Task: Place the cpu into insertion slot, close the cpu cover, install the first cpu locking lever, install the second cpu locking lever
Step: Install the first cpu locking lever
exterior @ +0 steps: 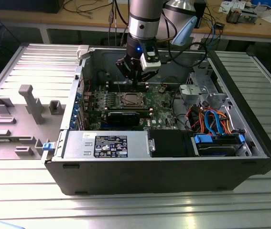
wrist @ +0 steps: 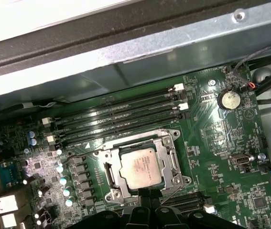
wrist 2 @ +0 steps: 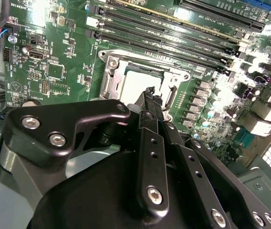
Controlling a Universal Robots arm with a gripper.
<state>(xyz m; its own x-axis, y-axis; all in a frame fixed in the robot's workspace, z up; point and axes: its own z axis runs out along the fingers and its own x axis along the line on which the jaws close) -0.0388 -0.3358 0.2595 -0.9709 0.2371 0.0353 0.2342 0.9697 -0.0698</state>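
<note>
My gripper (wrist 2: 149, 93), fingers (wrist 2: 150, 143) closed together, hangs near the seated chip (wrist: 141, 167), which I judge light, rigid, fragile, best held by its edges.

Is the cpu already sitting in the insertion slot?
Yes, in the first wrist view the cpu lies flat inside the insertion slot.

The cpu (wrist: 140, 167) is finished in dull silver-grey, the cover (wrist: 169, 156) in silver. The board (wrist: 211, 138) is coloured green, the slots (wrist: 121, 117) and gripper (wrist 2: 149, 91) black. The cables (exterior: 214, 119) are sheathed in orange and blue.
</note>
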